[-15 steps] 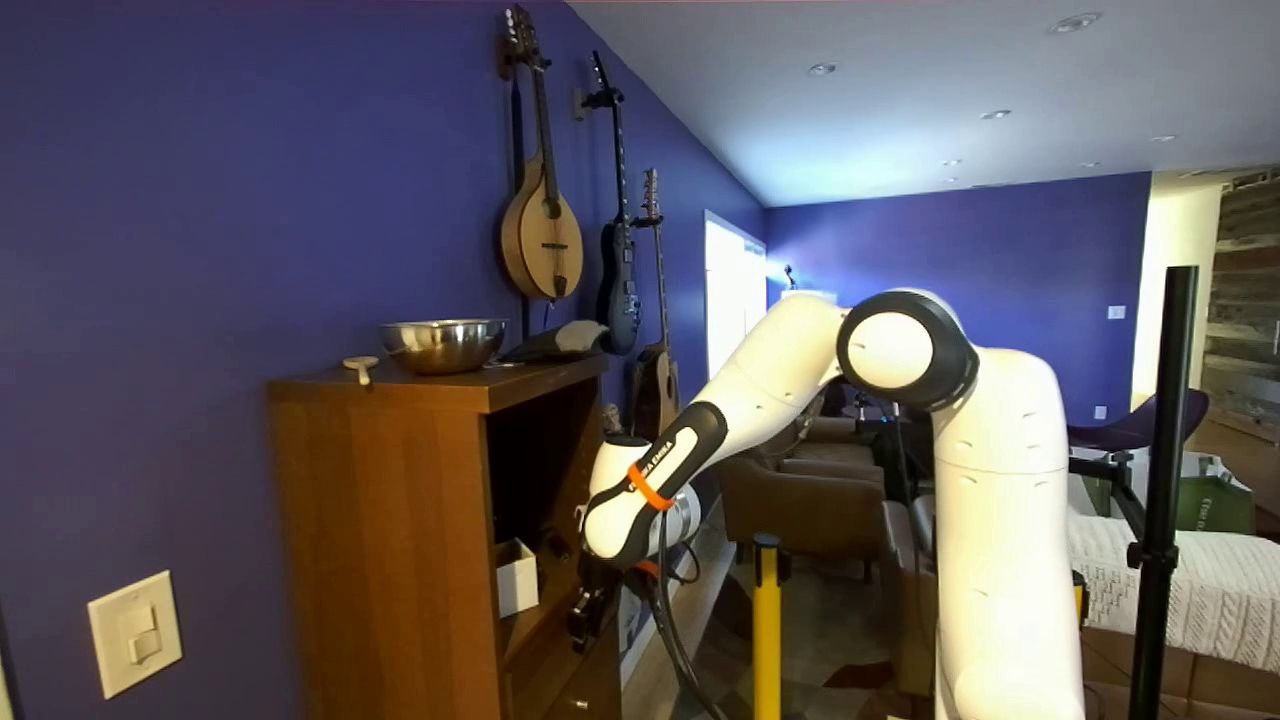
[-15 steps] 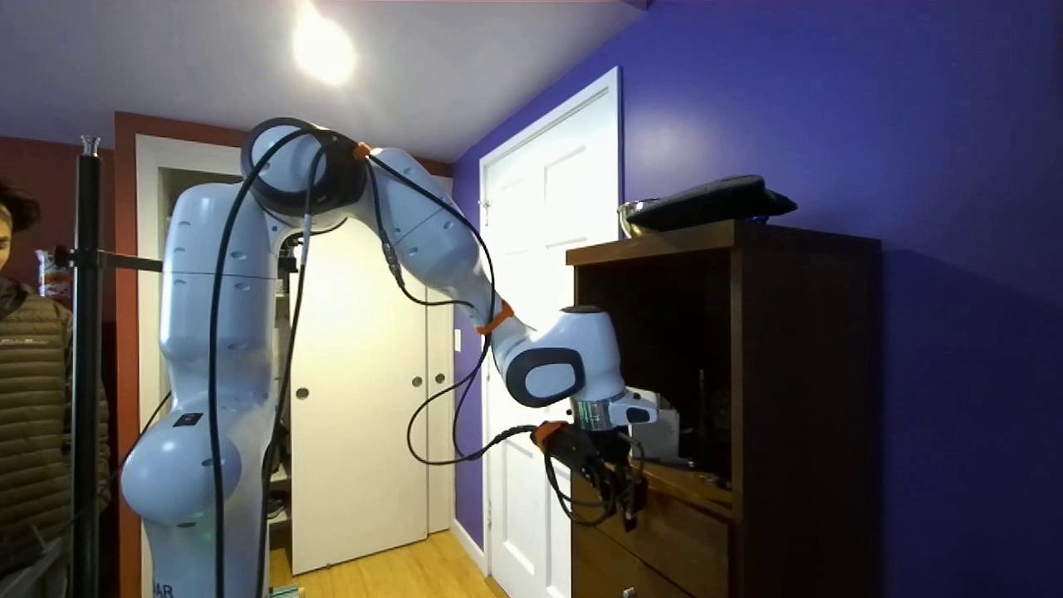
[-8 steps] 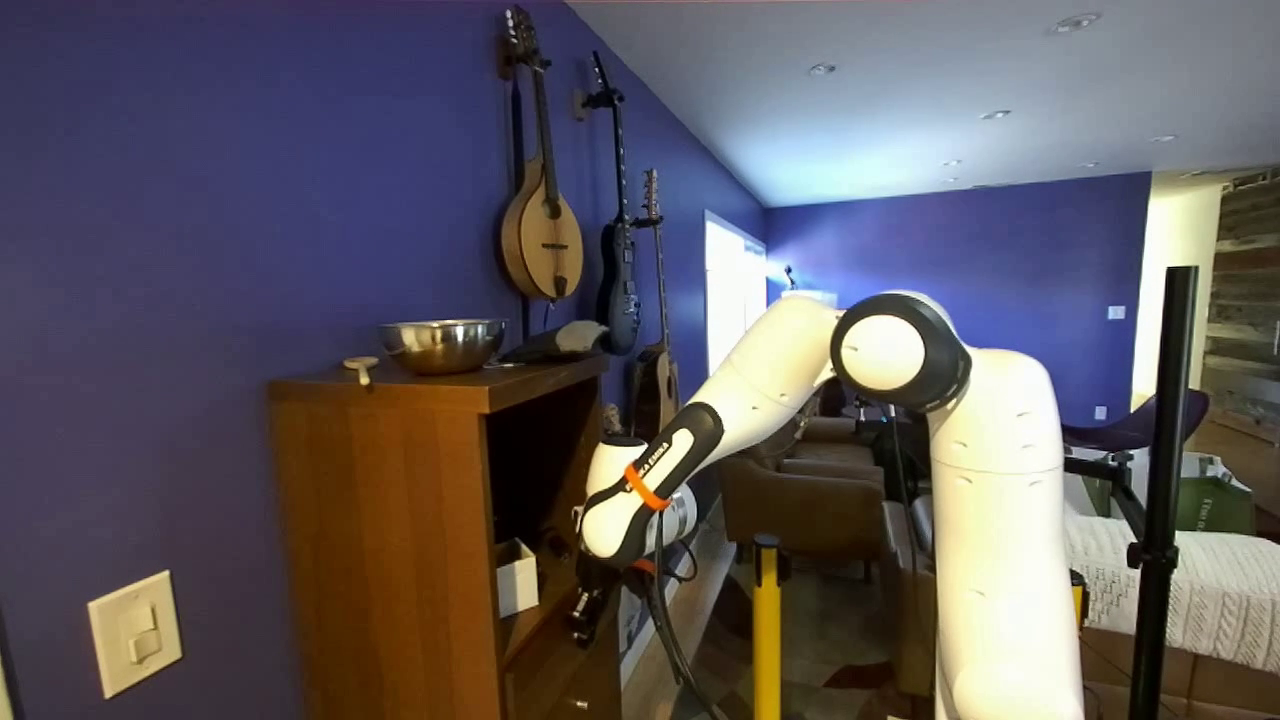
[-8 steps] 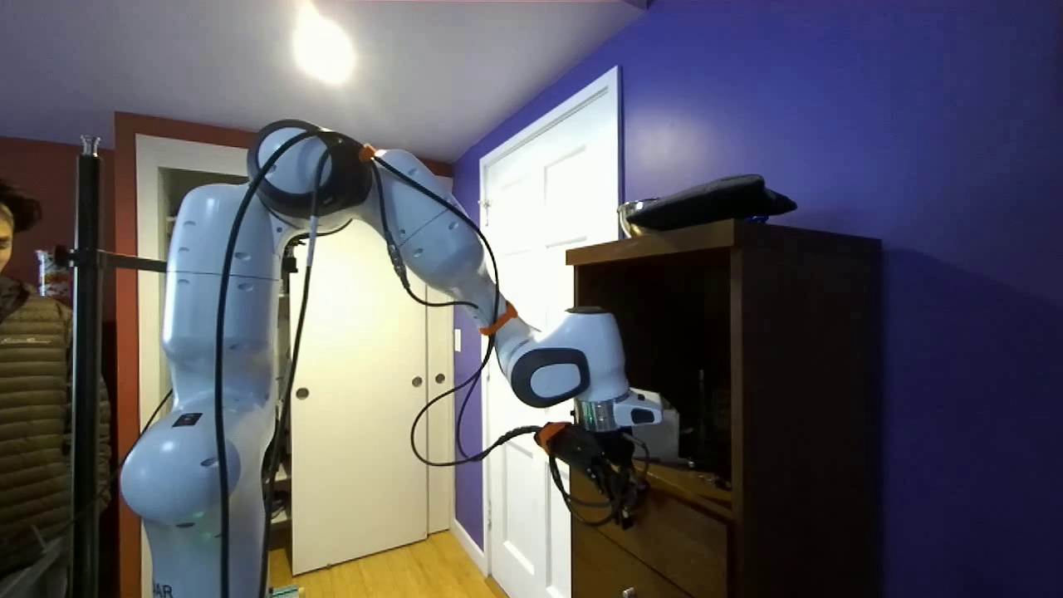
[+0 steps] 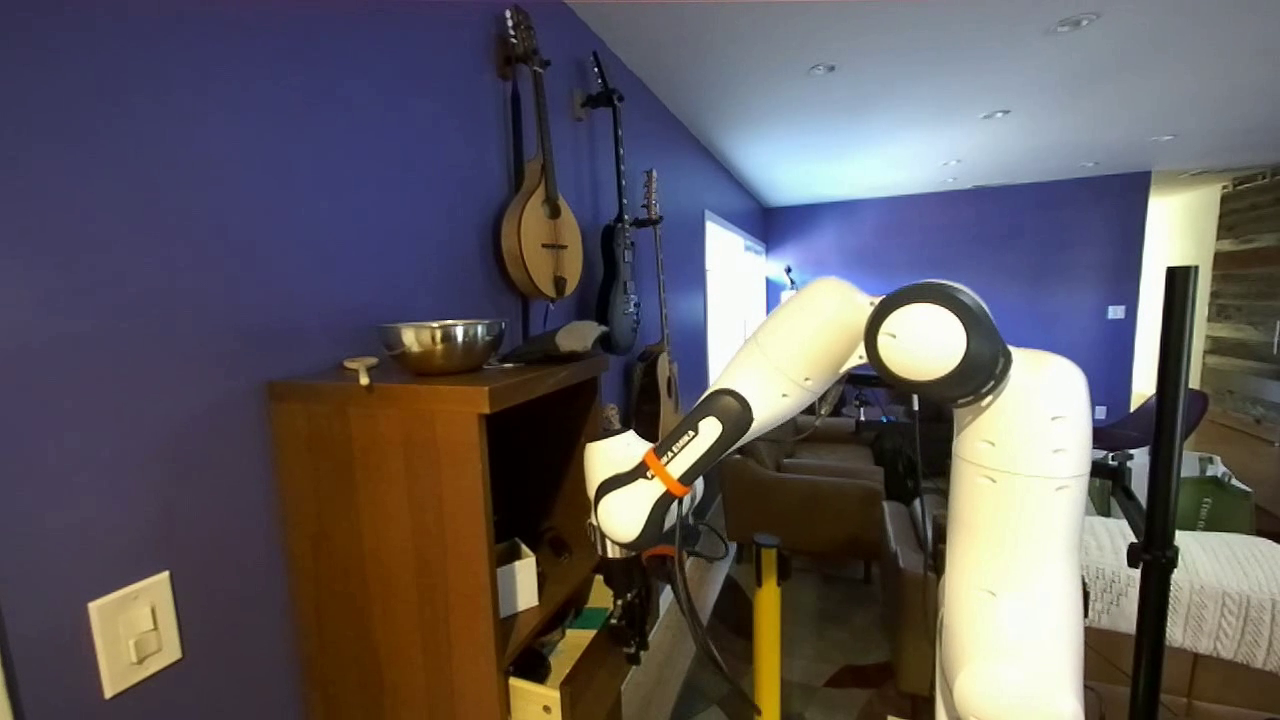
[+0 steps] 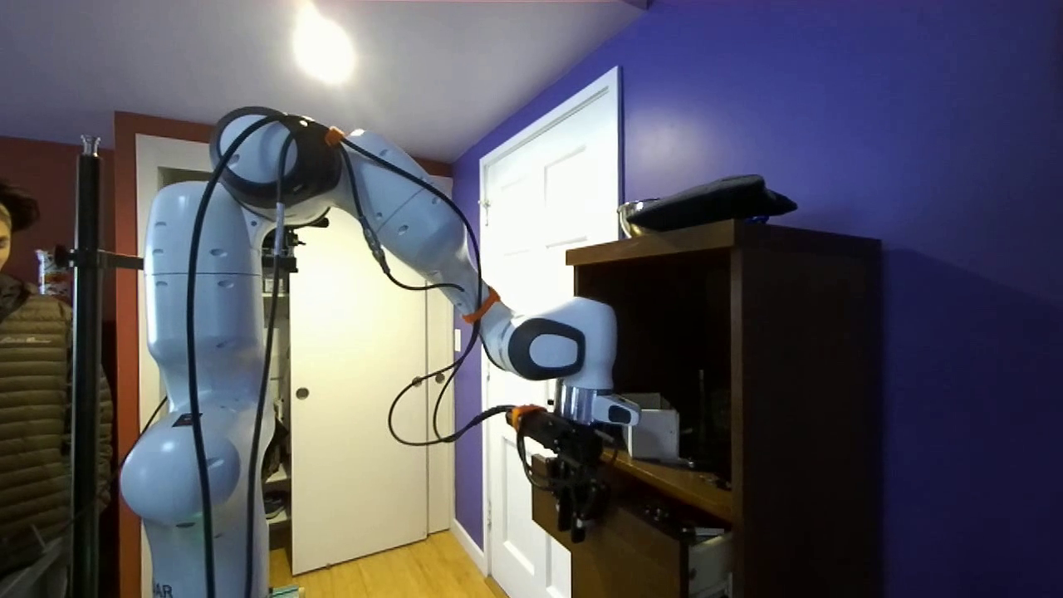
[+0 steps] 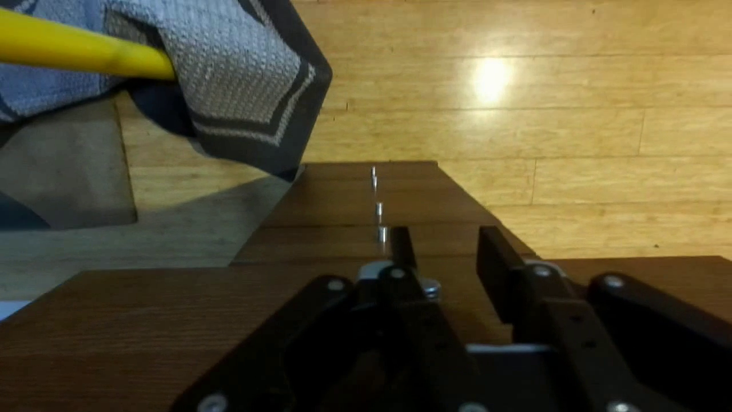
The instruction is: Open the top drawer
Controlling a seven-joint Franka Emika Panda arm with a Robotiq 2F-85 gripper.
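Observation:
The top drawer stands pulled out of the brown cabinet (image 5: pixel 390 540) in both exterior views. In an exterior view its pale box side (image 5: pixel 535 697) and a green item inside show. In an exterior view its brown front (image 6: pixel 627 552) juts out below the cubby. My gripper (image 6: pixel 575 531) points down at the outer face of that front. In the wrist view the gripper (image 7: pixel 446 246) is open, its fingers spread. A round metal knob (image 7: pixel 430 288) on the drawer front (image 7: pixel 143 320) shows between the fingers, close to the left one and partly hidden by it.
A white box (image 5: pixel 516 580) sits in the cubby above the drawer. A metal bowl (image 5: pixel 445 345) and a dark bag (image 6: pixel 714 203) lie on the cabinet. A yellow post (image 5: pixel 766 630) stands nearby. Lower drawer knobs (image 7: pixel 382 234) line up below.
The top drawer was shut half a second ago and is now pulled out. My arm and gripper have moved back, away from the cabinet, along with the drawer front.

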